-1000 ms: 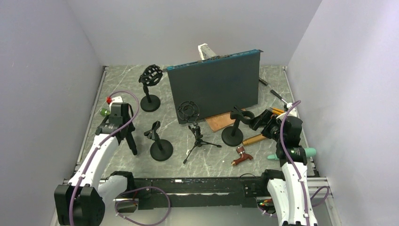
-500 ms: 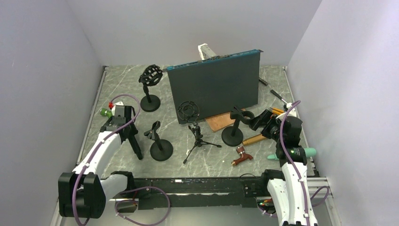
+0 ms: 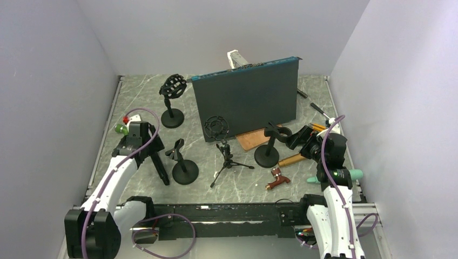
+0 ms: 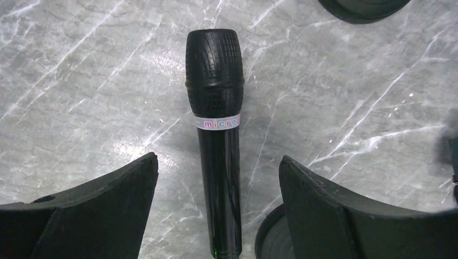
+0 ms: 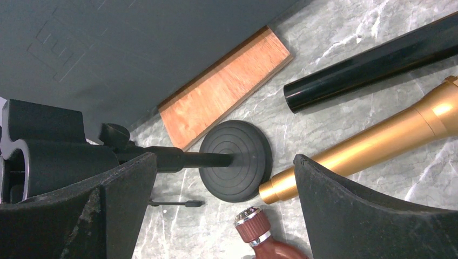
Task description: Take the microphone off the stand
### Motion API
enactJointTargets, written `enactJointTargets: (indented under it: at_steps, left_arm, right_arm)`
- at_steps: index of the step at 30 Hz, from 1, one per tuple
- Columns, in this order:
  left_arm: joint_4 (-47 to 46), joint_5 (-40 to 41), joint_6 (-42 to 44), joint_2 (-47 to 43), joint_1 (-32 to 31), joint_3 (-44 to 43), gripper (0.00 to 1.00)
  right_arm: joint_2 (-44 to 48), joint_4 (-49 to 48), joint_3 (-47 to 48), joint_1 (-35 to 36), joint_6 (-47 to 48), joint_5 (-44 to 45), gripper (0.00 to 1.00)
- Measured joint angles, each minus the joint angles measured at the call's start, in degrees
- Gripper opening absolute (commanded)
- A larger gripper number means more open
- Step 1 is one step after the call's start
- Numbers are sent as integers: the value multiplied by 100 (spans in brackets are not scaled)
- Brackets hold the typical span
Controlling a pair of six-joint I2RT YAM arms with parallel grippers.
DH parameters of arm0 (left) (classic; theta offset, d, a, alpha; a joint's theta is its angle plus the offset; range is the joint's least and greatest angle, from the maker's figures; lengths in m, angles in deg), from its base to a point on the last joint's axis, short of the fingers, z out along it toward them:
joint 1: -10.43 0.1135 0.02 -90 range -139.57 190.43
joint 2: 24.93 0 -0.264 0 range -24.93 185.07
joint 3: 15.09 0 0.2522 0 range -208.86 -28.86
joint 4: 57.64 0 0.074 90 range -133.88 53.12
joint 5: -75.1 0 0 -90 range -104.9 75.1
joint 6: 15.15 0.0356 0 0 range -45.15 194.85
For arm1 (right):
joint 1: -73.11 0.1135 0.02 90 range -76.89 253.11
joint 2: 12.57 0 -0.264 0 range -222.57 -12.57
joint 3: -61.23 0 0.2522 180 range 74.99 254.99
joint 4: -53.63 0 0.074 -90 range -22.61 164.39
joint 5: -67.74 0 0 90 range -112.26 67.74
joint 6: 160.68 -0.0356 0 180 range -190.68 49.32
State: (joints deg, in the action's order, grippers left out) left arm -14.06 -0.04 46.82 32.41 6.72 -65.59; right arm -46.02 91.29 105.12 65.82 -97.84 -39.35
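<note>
Left gripper (image 4: 217,161) was open, released, with a clear gap on both sides of the microphone (image 4: 214,135). The mic lay off the stand on the marble table (image 4: 81,81), head pointing away from the wrist and body centred between the two fingers (image 4: 108,199). Its tail ran out of the wrist view's bottom edge, so it probably lay flat, but that could not be confirmed. The empty clip stand (image 3: 184,168) stood just beside it, its round base close to the right-hand finger.

The step in hand looked like the let-go and retreat. To do it well: keep the jaws wide, lift straight up along the finger axis, and avoid any sideways sweep, since a round body could roll. Watch the finger near the stand base.

Right gripper (image 5: 224,157) was open too, holding nothing, and hung over another stand's base (image 5: 235,161).
</note>
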Motion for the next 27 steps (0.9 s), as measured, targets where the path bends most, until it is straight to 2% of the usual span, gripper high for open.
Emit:
enactJointTargets:
  at_steps: [7, 9, 12, 15, 20, 23, 27]
  left_arm:
    - [-20, -111, 173, -636, 13, -186, 91]
    - [-199, -343, 299, -898, 52, -391, 92]
    - [-634, -778, 437, -1071, 179, -706, 89]
    - [-1274, -1600, 511, -970, 623, -1019, 87]
    - [-2367, -3355, 149, -131, 1655, -1436, 77]
    - [-3595, -4551, -468, 772, 2090, -1558, 78]
    - [-5600, -5805, -1670, 2050, 2247, -1556, 78]
  right_arm:
    - [-31, 0, 0, 0, 0, 0, 100]
    - [-35, 2, 0, 0, 0, 0, 100]
    - [-42, 0, 0, 0, 2, 0, 100]
    - [-66, 2, 0, 0, 2, 0, 100]
    - [-87, 2, 0, 0, 2, 0, 100]
    - [-149, 2, 0, 0, 4, 0, 100]
    - [-251, 7, 0, 0, 11, 0, 100]
